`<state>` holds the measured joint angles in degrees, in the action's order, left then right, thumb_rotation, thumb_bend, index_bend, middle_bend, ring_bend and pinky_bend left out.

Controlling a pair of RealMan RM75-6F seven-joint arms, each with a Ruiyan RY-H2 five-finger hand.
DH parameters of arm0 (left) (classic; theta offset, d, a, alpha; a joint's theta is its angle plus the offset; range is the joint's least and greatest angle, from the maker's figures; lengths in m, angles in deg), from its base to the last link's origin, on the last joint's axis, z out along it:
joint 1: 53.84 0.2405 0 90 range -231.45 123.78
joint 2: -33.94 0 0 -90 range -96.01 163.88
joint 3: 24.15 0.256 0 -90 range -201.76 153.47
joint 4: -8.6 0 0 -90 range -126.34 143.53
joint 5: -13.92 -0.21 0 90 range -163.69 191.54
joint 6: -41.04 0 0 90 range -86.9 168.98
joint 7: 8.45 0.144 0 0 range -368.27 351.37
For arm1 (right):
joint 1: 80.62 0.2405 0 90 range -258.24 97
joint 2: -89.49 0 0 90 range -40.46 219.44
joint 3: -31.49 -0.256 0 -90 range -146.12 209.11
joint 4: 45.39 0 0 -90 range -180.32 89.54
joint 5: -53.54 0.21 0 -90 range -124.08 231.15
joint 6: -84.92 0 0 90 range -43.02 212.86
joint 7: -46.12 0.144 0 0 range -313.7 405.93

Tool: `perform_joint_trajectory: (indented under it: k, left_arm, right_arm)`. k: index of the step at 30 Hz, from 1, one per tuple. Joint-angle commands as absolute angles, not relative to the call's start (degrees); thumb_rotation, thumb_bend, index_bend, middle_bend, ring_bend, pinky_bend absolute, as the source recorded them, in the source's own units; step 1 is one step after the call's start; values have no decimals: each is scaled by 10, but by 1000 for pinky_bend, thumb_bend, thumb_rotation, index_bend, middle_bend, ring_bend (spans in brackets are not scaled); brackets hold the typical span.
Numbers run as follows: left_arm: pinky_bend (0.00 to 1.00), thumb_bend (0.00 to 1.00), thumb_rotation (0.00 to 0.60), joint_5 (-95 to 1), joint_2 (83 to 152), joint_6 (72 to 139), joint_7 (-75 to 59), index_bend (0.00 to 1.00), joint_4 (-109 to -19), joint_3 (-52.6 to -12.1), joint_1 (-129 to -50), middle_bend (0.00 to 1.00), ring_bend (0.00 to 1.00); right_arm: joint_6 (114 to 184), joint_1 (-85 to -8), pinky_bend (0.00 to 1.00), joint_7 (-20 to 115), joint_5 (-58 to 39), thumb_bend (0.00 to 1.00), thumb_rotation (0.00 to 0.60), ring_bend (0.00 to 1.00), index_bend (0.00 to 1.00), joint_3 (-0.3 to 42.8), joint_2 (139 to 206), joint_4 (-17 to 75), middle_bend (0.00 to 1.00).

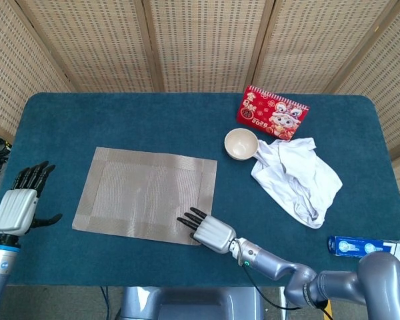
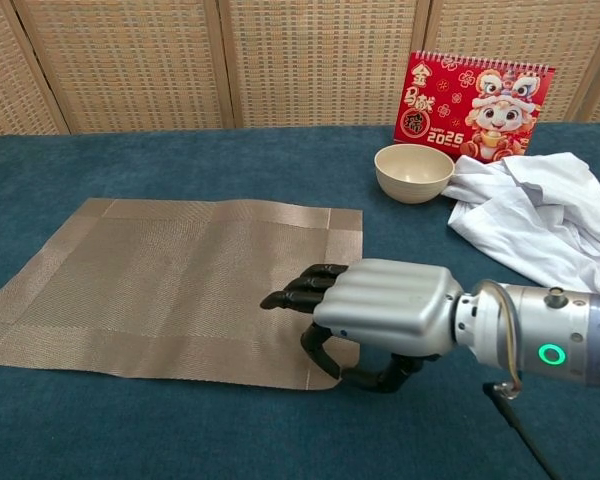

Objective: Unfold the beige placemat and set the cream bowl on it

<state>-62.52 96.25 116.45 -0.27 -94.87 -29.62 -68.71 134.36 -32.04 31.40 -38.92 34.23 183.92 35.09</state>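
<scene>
At about 6 o'clock, nearest the cameras, the robot's right hand (image 2: 380, 318), silver-backed with dark fingers (image 1: 191, 217), rests on the near right corner of the flat woven beige rectangular placemat (image 1: 147, 193). The fingers extend above the mat, except the index finger, which bends down to meet the thumb at the near edge, so the corner appears pinched between them. The placemat lies spread open on the dark teal cloth-covered counter (image 1: 153, 120), left of centre. At about 8 o'clock, the left hand (image 1: 17, 205) hovers just inside the counter's left edge, holding nothing, its dark fingers straight and slightly spread with the thumb out to the side. At about 3 o'clock lies a crumpled white cloth (image 1: 297, 177). Touching its far left edge, at about 1 o'clock, the small round cream bowl (image 2: 413, 171) stands upright and apart from the placemat. Just behind it stands a red desk calendar with cartoon lions (image 2: 477, 105).
</scene>
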Motion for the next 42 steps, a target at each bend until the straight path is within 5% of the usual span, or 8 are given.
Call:
perform_joint_trajectory:
  k: [1,15,42]
  left_arm:
    - [0,0,600,-629,963,1166,0,0,-951,-295,-686,0,0]
    - [0,0,600,-636,969,1168,15,0,-956,-290,-686,0,0]
    - [0,0,600,-639,977,1170,37,0,-960,-285,-687,0,0]
  right_arm:
    - [1364,-333,0,306,-413,651,600,0,675,366,1800,373,75]
    - [1425,-367,0,316,-495,651,600,0,675,431,1707,408,80]
    - [1460,-419,0,323,-529,654,600,0,678,460,1642,365,74]
